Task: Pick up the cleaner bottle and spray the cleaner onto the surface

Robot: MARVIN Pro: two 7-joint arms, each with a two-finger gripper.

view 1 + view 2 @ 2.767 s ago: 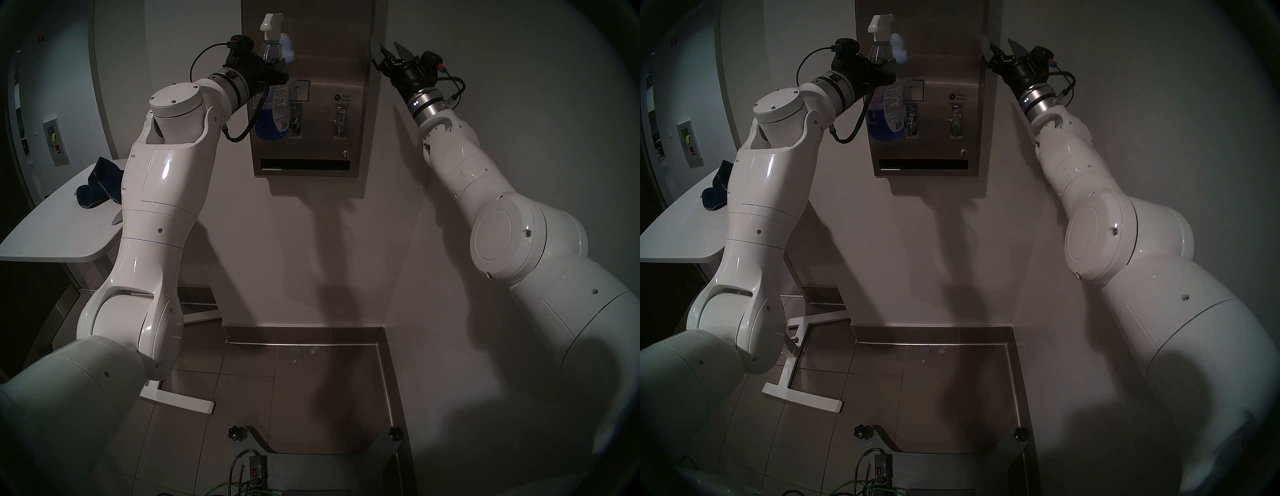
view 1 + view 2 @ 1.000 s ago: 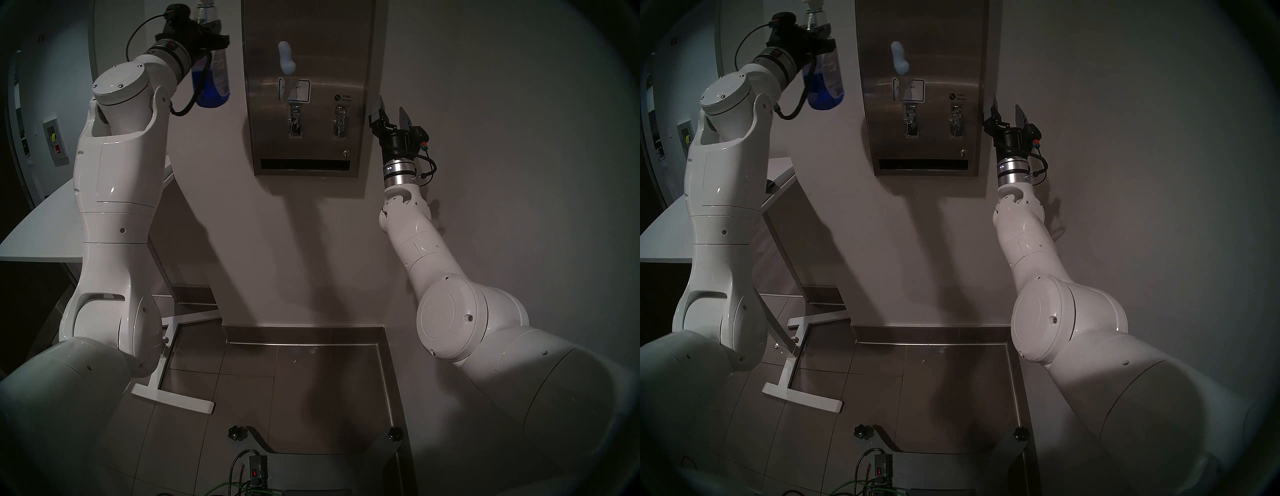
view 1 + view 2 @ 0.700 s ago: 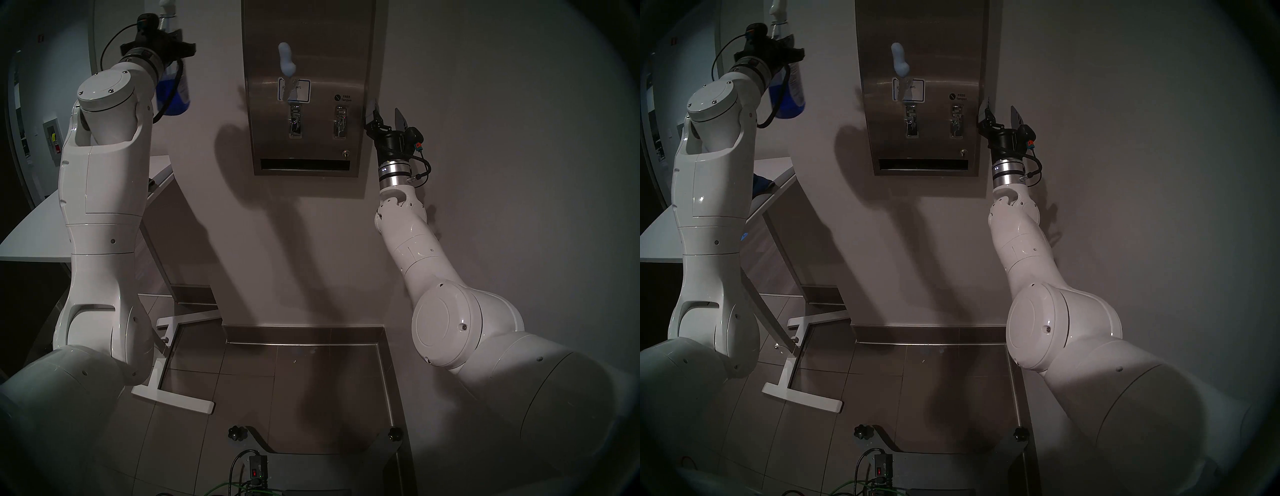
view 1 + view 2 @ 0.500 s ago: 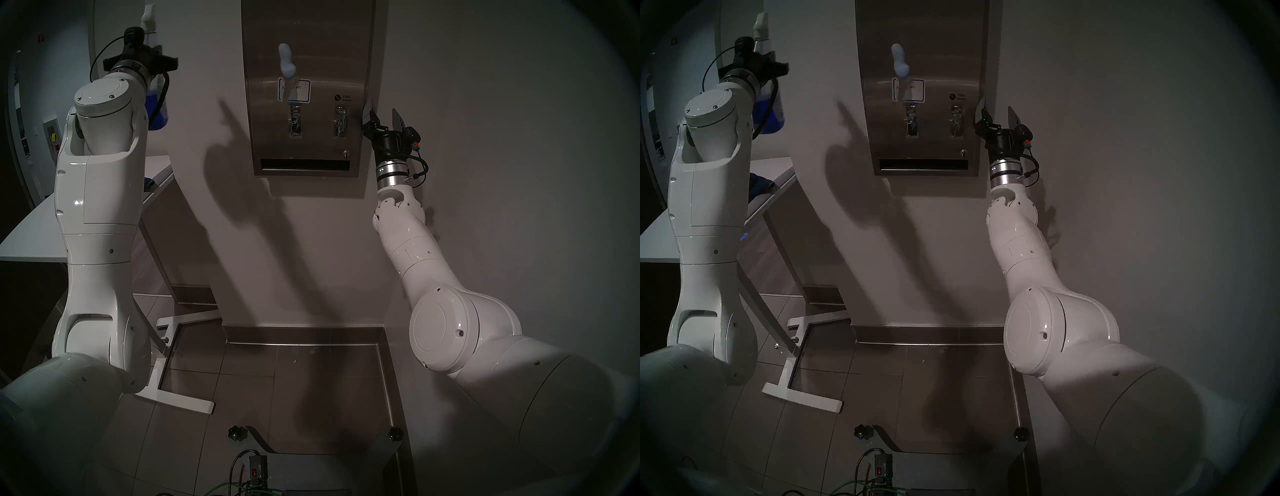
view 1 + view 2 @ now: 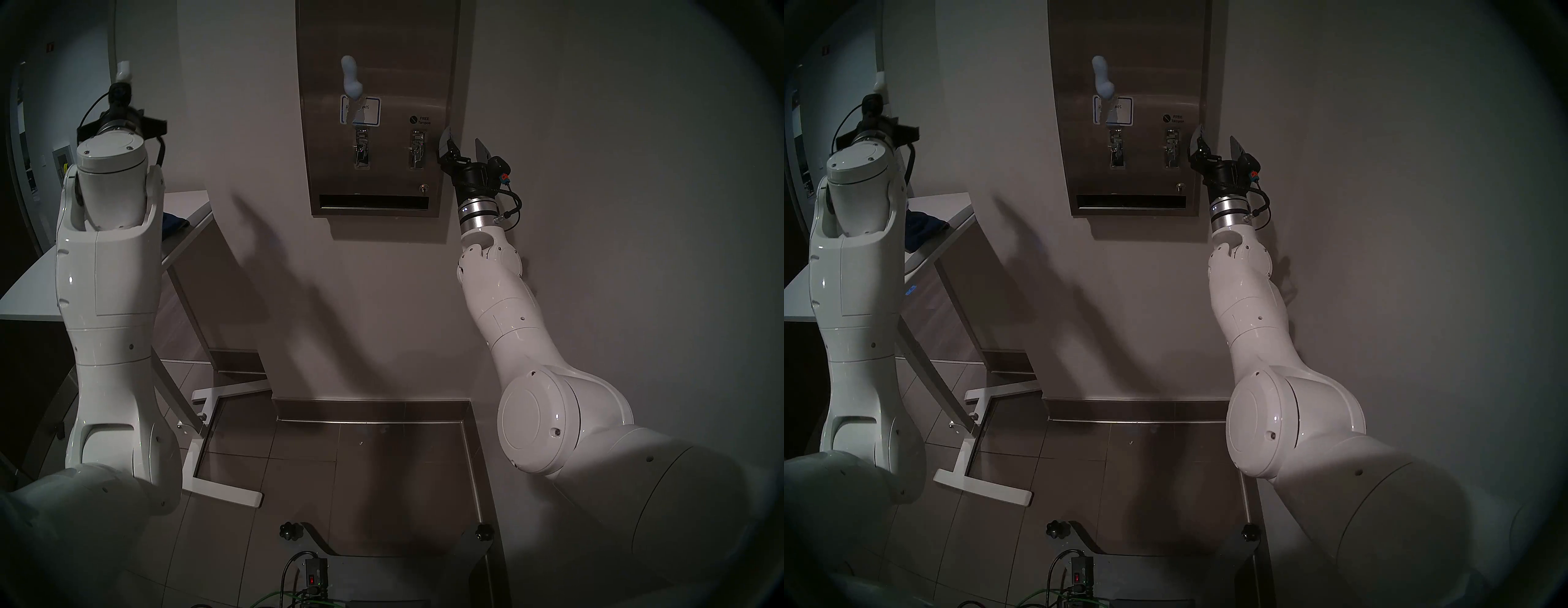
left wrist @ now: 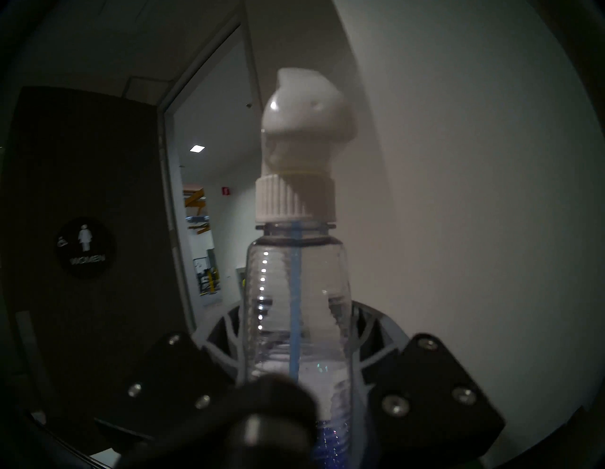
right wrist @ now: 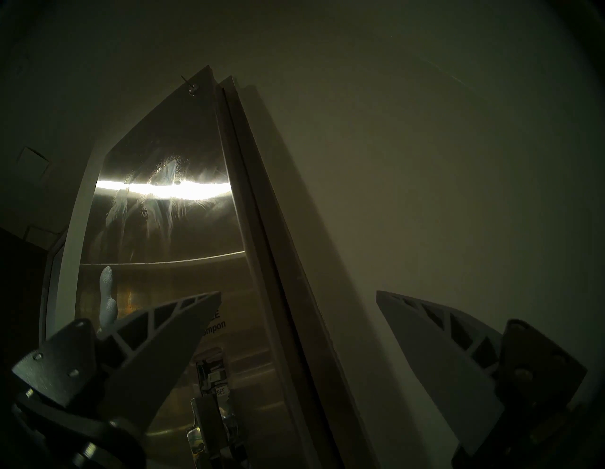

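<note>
Cleaner bottle (image 6: 296, 294) sits upright in the left end effector (image 6: 294, 353), whose fingers (image 6: 366, 340) are clenched on its clear ribbed body below the white trigger head, well left of the steel dispenser panel (image 5: 407, 63); from the head view only the trigger head (image 5: 124, 71) shows above the wrist. White foam cleaner (image 5: 351, 77) clings to the upper left of the panel and appears to run down onto the blue-bordered sticker (image 5: 360, 111), though the dim light makes that trail hard to read. Right end effector (image 5: 465, 144) is empty, fingers spread wide, just beside the panel's right edge at lever (image 5: 417, 152) height.
</note>
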